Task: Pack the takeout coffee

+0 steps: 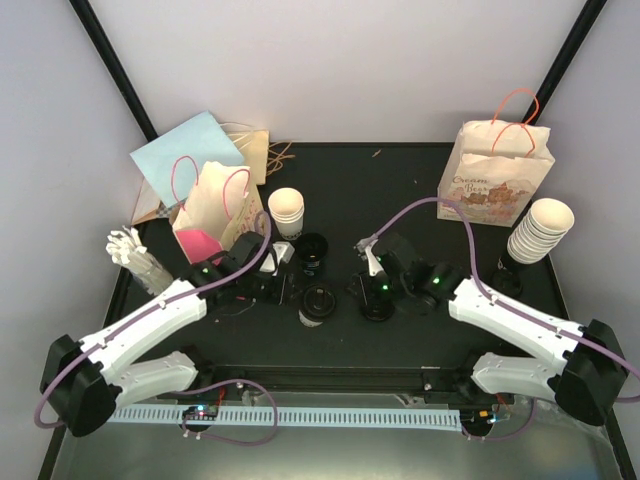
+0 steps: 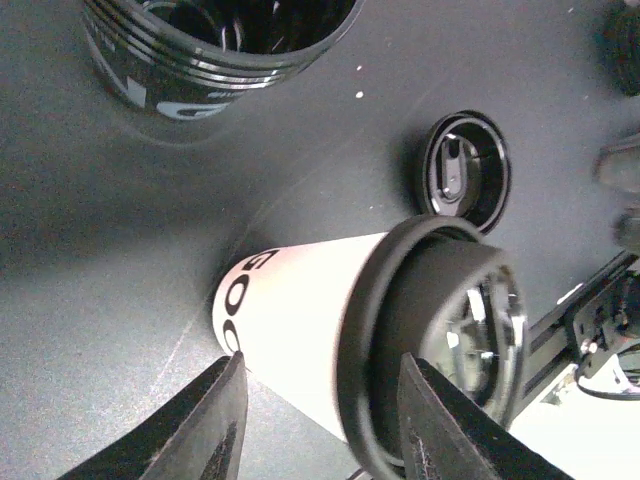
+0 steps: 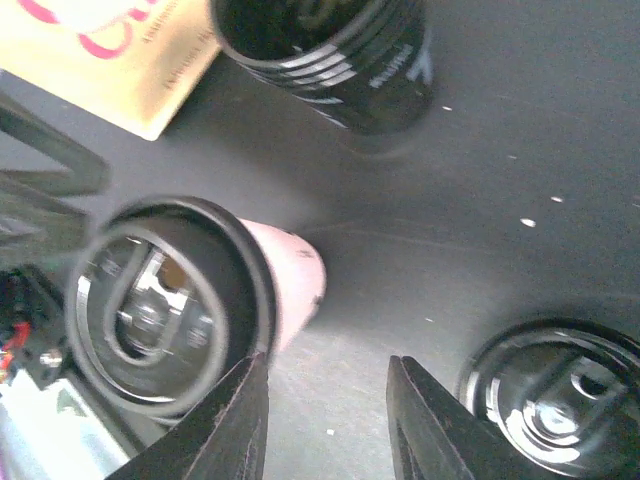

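A white takeout coffee cup [image 1: 318,302] with a black lid on it stands on the dark table between my two arms. In the left wrist view the cup [image 2: 300,320] and its lid [image 2: 440,330] are just beyond my fingers; the left gripper [image 2: 325,420] is open beside it, the cup not yet between its jaws. The right gripper [image 3: 325,420] is open over bare table, the same cup [image 3: 290,280] just left of its left finger. A loose black lid [image 3: 555,400] lies to its right. From above, left gripper [image 1: 290,290] and right gripper [image 1: 370,285] flank the cup.
A black cup stack [image 1: 312,255] and a white cup stack [image 1: 286,212] stand behind the cup. A paper bag with pink handles [image 1: 215,210] is at back left, a printed bag [image 1: 495,175] at back right beside another white cup stack [image 1: 540,230].
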`<action>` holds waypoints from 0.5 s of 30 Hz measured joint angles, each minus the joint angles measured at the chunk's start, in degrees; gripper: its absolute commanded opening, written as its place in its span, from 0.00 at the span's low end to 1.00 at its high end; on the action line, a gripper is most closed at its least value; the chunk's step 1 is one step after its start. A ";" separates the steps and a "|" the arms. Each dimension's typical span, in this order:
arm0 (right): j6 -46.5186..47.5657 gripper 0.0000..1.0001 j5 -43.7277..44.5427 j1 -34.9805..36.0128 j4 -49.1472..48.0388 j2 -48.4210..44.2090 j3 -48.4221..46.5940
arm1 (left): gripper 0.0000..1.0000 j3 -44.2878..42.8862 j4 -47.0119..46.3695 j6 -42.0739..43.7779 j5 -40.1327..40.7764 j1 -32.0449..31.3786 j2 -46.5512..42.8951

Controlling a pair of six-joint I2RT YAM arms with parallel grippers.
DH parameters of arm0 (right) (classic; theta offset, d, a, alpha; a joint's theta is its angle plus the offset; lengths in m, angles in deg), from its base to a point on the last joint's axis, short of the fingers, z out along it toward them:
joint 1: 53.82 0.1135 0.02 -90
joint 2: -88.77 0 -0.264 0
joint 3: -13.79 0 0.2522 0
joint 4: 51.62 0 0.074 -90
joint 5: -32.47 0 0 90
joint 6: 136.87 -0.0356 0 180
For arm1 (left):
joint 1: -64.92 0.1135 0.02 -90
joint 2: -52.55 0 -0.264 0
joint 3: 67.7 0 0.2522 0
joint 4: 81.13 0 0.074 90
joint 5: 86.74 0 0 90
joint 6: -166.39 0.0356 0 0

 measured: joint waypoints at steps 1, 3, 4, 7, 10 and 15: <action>0.33 0.35 0.76 0.00 0.76 0.00 0.00 | 0.47 -0.50 0.22 0.00 0.00 0.00 -0.39; 0.96 0.35 2.34 0.00 2.54 0.00 0.20 | 0.49 -1.33 0.48 0.02 0.00 -0.02 -1.25; 1.29 0.35 3.02 0.00 3.04 -0.02 0.52 | 0.50 -1.62 0.59 0.02 0.00 -0.04 -1.75; 2.38 0.34 4.20 0.00 4.44 0.02 2.03 | 0.51 -1.81 0.79 0.04 0.02 -0.04 -3.76; 2.99 0.34 4.31 0.00 5.07 0.20 4.35 | 0.51 -1.81 1.03 0.26 0.26 -0.04 -4.72; 3.96 0.29 3.21 0.00 4.52 1.62 7.52 | 0.57 -1.81 1.77 0.42 0.46 -0.04 -4.85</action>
